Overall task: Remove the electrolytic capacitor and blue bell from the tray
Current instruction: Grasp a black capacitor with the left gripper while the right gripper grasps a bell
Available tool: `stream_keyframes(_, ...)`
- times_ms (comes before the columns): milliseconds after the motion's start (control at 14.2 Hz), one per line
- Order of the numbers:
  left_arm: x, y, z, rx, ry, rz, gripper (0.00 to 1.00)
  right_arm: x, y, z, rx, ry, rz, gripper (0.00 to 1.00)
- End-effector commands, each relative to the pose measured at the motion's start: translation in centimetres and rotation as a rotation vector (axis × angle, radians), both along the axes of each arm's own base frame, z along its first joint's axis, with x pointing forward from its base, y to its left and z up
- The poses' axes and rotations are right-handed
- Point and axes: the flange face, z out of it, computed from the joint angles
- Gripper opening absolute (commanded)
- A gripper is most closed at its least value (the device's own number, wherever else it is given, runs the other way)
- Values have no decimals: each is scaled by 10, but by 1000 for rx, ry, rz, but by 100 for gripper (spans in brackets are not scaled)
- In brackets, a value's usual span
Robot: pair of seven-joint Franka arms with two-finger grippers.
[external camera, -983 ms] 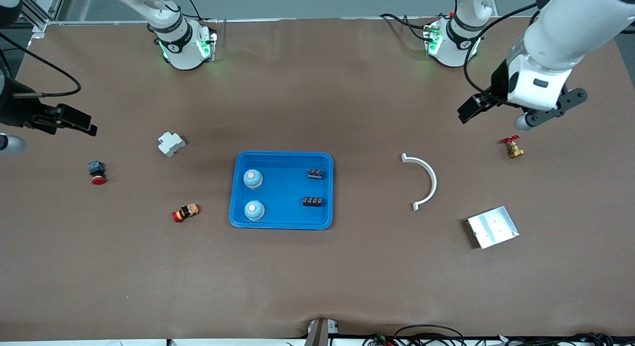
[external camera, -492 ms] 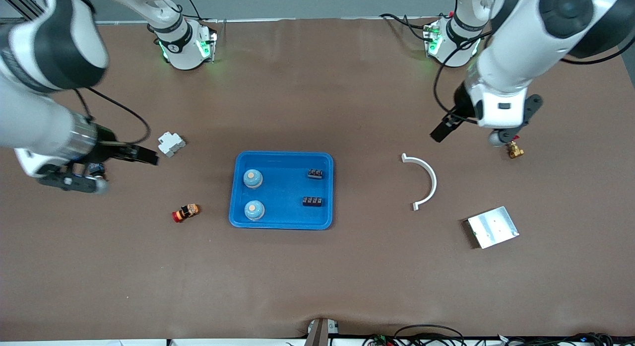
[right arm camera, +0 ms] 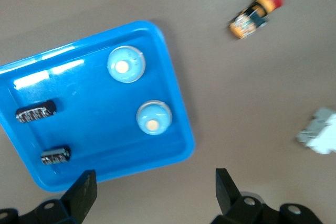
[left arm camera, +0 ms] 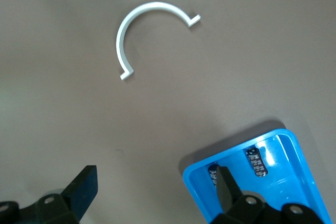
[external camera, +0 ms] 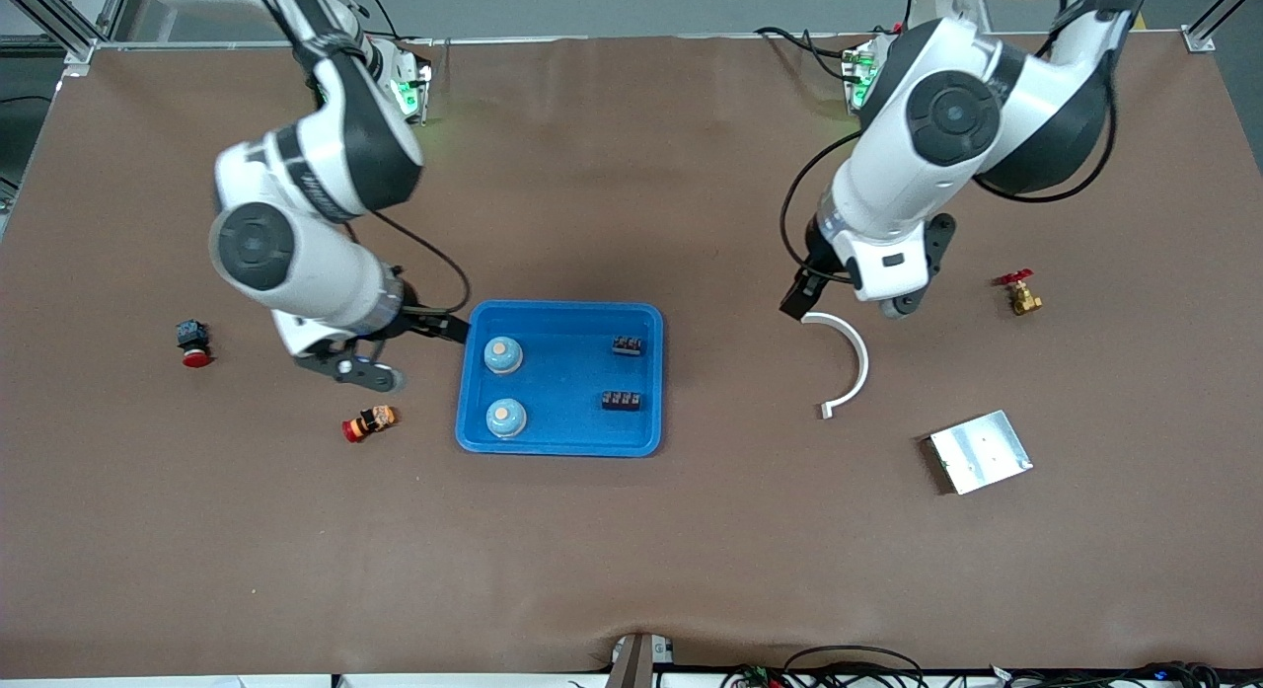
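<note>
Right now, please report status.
Left gripper open over curved white bracket. Right gripper open beside blue tray. Two bells, two capacitors in tray. Nothing blocking.

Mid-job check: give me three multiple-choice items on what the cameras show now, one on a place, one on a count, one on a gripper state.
1. Where is the white curved plastic bracket?
A. in the blue plastic tray
B. on the brown table, toward the left arm's end
C. on the square metal plate

2. How many round light-blue bells sit in the blue plastic tray?
A. one
B. two
C. four

3. How do the right gripper's fingers stand?
A. apart, holding nothing
B. shut on a bell
C. shut on a capacitor

Answers: 1 B, it lies on bare tabletop beside the tray. 2 B, bells at and. 3 A, the right wrist view shows both fingers wide apart with nothing between them.
</note>
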Motion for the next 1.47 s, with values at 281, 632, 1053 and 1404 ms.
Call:
stream_keyframes(281,27,-41,-57,2,58,320,100,-26,37,-102,-10,-31,-121,100)
stream_keyframes(632,32,-90,-101,-8,60,431,100,-35,57,-135,-33,-24,-109,100)
stream_keyframes(1053,19,-126,-159,59,7,562,100,-27,47,-170,-30,-34,-135,100)
stream_keyframes(1404,20,-155,-184,24,7,594,100,-32,52,-184,-41,-22,-130,100)
